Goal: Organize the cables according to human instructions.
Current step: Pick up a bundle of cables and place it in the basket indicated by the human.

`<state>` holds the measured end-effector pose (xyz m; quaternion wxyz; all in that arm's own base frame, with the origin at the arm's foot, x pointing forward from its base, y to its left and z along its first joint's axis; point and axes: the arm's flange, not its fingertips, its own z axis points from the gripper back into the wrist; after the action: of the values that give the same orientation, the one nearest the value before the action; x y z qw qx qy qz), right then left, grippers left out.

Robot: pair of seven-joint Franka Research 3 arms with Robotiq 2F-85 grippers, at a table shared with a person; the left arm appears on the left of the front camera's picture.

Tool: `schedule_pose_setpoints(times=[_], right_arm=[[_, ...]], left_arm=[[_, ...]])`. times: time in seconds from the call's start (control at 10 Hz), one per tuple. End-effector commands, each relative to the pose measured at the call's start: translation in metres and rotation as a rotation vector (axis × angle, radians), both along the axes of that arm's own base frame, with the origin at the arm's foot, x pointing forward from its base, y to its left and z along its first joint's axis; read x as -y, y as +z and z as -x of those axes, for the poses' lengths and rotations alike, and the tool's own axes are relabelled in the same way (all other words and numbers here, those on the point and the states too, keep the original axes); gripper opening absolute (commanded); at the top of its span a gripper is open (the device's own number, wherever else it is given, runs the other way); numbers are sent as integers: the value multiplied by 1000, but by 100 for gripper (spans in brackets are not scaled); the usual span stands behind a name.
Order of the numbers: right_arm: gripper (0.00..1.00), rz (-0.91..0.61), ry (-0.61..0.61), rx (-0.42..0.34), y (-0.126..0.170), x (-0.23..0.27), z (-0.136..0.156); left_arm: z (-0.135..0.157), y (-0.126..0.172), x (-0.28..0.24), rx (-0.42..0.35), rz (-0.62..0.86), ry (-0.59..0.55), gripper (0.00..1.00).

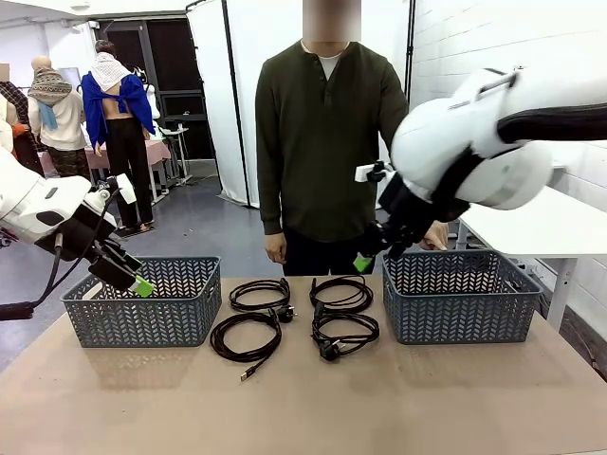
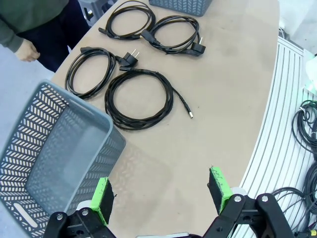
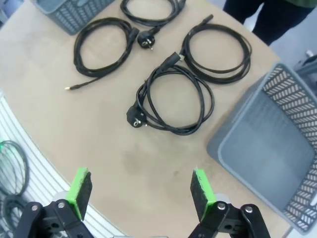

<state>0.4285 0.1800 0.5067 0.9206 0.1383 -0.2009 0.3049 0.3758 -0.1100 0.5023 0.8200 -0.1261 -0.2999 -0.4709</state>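
Observation:
Several black coiled cables lie side by side in the middle of the table, between two baskets. In the front view the near pair are a thin cord with a small plug and a thicker power cable. My left gripper hangs open above the left basket's near side. My right gripper is open, raised over the right basket's left rim. The left wrist view shows my left gripper empty, with the thin cord ahead. The right gripper is empty too, above a power cable.
A grey lattice basket stands on the left and a matching one on the right. A person in a dark green top stands at the far edge, one hand down, the other at the right basket's rim. The front half of the table is bare.

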Motion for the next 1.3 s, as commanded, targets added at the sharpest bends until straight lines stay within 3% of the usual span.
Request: schedule_pose_setpoints(times=[0.0,0.5,0.7,1.2], right_arm=[[100,85,-27,-39,-2,-28,-21],[100,171,-98,-97,-49,-76,-60],[100,167,-88,-70,-54,-77,-57],[100,154,-69,-98,-56,-73,-55]], left_arm=[[-2,-4,-3,2,14,-22,100],[-2,-4,-3,2,14,-22,100],[-2,-4,-3,2,14,-22,100],[-2,-4,-3,2,14,-22,100]])
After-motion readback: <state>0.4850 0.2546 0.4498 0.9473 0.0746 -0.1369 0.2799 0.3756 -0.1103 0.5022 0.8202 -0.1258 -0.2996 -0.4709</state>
